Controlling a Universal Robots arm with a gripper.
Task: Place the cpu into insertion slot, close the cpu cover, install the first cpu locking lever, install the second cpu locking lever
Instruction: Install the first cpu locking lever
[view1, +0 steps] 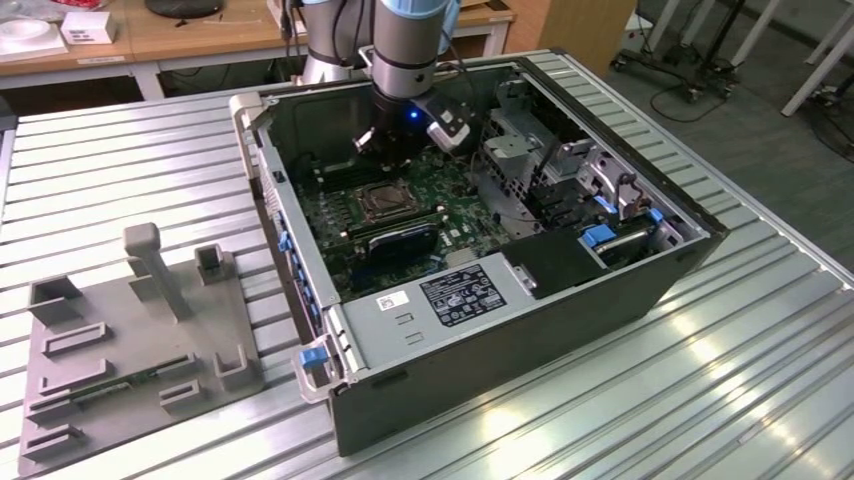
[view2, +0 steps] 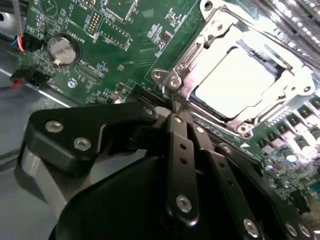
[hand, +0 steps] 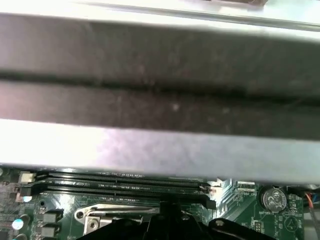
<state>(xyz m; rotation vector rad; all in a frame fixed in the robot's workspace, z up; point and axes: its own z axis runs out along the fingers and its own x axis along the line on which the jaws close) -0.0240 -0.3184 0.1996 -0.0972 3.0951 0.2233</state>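
The cpu (view2: 235, 82) already sits in the insertion slot (view2: 172, 70), with the cpu cover (view2: 215, 30) down over it (levers unclear). The gripper (view2: 174, 107), jaws narrow, hovers at the socket's corner.

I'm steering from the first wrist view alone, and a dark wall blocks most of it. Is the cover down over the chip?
Observer: It looks so. In the second wrist view the cover lies flat as a frame around the chip, whose pale face shows through the window.
Operator: Good. Where is the hand in relation to it?
Observer: In the second wrist view the hand has its tip right at one corner of the cover, by a screw there.
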